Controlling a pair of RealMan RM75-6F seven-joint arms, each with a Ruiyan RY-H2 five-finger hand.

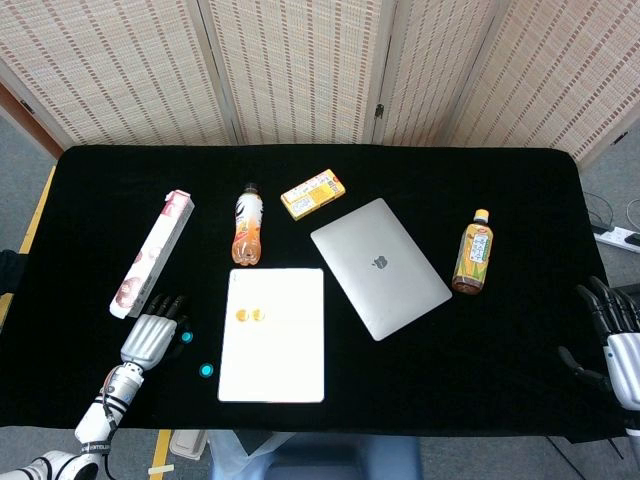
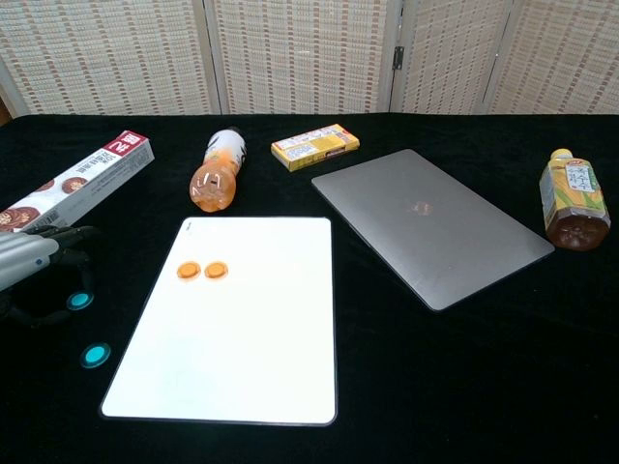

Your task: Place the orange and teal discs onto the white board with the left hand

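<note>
Two orange discs (image 1: 251, 315) (image 2: 202, 271) lie side by side on the upper left part of the white board (image 1: 275, 370) (image 2: 251, 367). Two teal discs lie on the black cloth left of the board, one (image 1: 206, 371) (image 2: 94, 355) nearer the front, the other (image 1: 187, 337) (image 2: 78, 302) close by my left hand's fingertips. My left hand (image 1: 155, 332) (image 2: 39, 253) rests beside that second disc with fingers extended and holds nothing. At the table's right edge, my right hand (image 1: 612, 335) is open and empty.
A closed silver laptop (image 1: 380, 267) (image 2: 430, 224) lies right of the board. An orange drink bottle (image 1: 247, 226) (image 2: 217, 175) lies above the board, a yellow box (image 1: 313, 193) (image 2: 314, 147) beside that. A long pink box (image 1: 153, 253) (image 2: 73, 184) lies at the left, a tea bottle (image 1: 473, 253) (image 2: 574, 198) at the right.
</note>
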